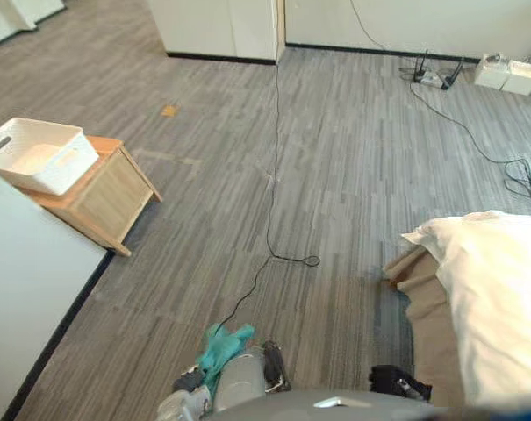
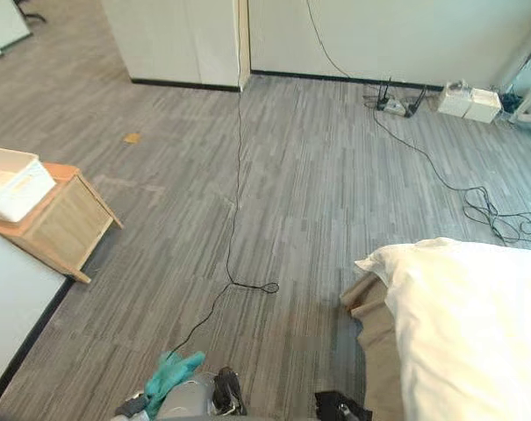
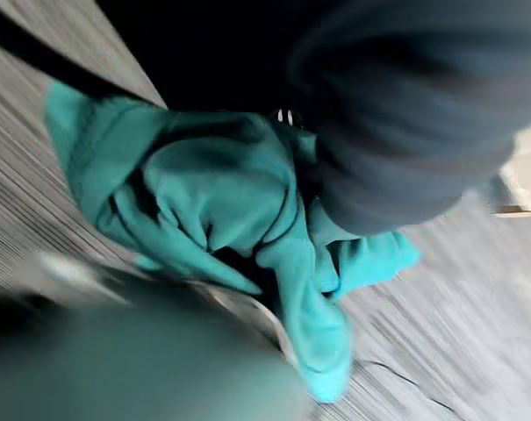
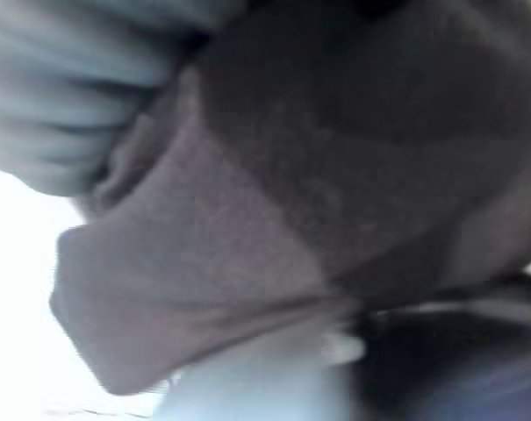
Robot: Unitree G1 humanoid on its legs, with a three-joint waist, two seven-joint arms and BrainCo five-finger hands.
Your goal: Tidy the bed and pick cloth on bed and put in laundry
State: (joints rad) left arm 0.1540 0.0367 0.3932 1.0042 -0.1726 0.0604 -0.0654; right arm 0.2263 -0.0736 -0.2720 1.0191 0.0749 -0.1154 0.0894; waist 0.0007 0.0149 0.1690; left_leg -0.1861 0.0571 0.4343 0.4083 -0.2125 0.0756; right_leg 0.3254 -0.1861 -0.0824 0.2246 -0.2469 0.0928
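Left hand (image 1: 193,383) clutches the teal cloth (image 1: 226,345) above the floor, well left of the bed (image 1: 498,289). Right hand (image 1: 397,382) sits beside the bed's corner. Basket (image 1: 39,153) stands far left of the bed.

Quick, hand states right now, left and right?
Left hand: closed on the teal cloth.
Right hand: cannot be told.
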